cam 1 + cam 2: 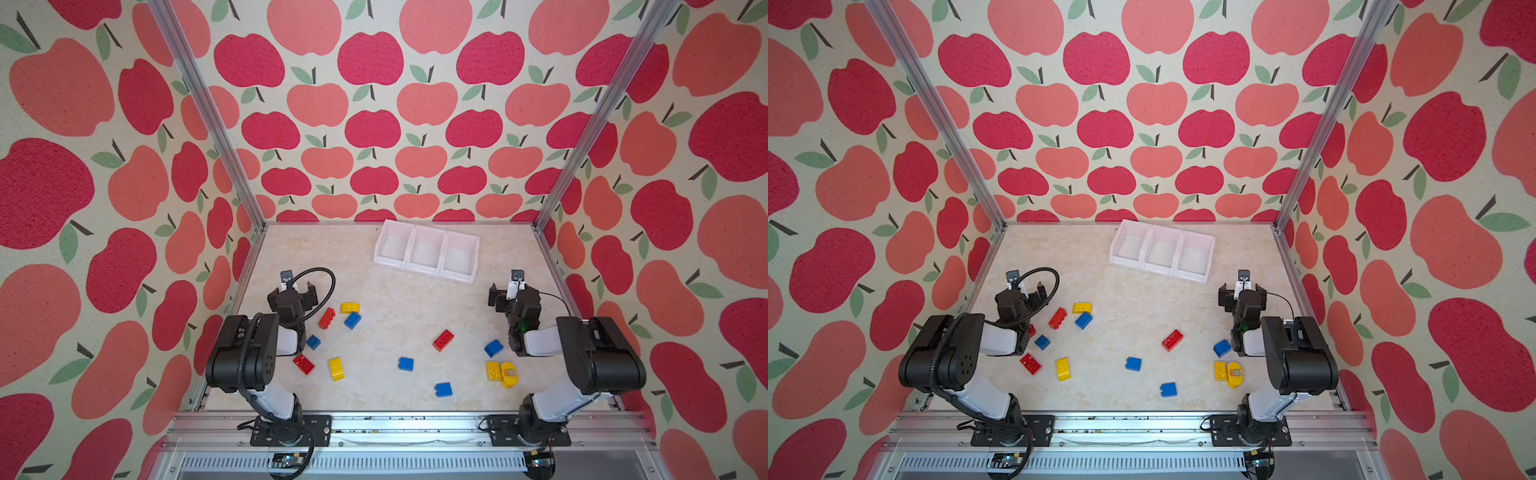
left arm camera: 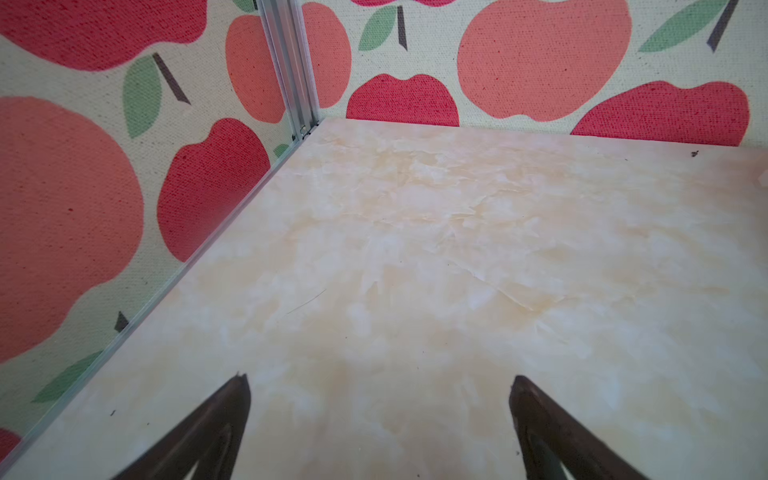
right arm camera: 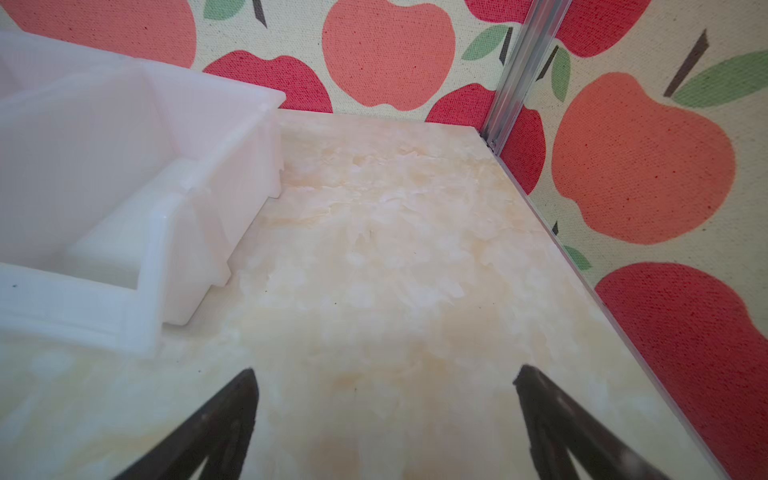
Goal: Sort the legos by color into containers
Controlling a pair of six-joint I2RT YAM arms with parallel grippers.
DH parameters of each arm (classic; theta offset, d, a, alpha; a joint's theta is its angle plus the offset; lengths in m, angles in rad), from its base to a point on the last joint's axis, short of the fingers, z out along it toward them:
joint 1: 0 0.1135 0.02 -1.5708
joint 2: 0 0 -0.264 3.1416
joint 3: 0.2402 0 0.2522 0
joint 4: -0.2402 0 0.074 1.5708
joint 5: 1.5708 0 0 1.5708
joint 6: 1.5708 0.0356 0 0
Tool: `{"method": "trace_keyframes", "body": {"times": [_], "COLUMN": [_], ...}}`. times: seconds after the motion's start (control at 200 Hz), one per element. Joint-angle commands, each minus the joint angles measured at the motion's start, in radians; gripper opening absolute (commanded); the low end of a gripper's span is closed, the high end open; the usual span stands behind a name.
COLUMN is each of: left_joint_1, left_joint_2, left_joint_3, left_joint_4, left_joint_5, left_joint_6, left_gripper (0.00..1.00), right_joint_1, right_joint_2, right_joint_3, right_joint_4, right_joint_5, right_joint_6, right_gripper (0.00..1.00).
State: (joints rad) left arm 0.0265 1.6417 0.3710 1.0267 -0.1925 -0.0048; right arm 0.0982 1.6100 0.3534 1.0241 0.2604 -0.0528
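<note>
Both left gripper and right gripper gape empty, white plastic bins bare: probably first, grasp a red studded plastic brick.

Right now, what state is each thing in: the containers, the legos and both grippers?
containers: upright, all three empty.
legos: loose on the table, colours mixed, none in a container.
left gripper: open, holding nothing.
right gripper: open, holding nothing.
</note>
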Motion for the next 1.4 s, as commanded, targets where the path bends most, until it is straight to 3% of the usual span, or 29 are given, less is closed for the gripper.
{"method": "trace_keyframes", "body": {"times": [0.0,1.066,1.146,1.226,1.396], "left_joint_1": [0.009,0.021,0.014,-0.006,-0.033], "left_joint_2": [-0.02,-0.026,-0.081,-0.173,-0.303], "left_joint_3": [-0.009,-0.002,0.002,0.031,0.139], "left_joint_4": [-0.01,-0.029,-0.078,-0.197,-0.462], "left_joint_5": [0.019,0.047,0.039,0.027,0.037], "left_joint_6": [0.012,0.006,0.016,0.036,0.029], "left_gripper": [0.99,0.99,0.99,0.99,0.99], "right_joint_1": [0.004,0.004,0.026,0.052,0.079], "right_joint_2": [-0.013,-0.024,-0.103,-0.213,-0.276], "right_joint_3": [-0.006,-0.003,0.013,0.09,0.337], "right_joint_4": [0.019,0.007,-0.095,-0.34,-0.794], "right_joint_5": [-0.007,-0.025,-0.019,0.02,0.02], "right_joint_6": [-0.012,-0.019,-0.047,-0.054,0.059], "right_gripper": [0.99,0.99,0.99,0.99,0.99]}}
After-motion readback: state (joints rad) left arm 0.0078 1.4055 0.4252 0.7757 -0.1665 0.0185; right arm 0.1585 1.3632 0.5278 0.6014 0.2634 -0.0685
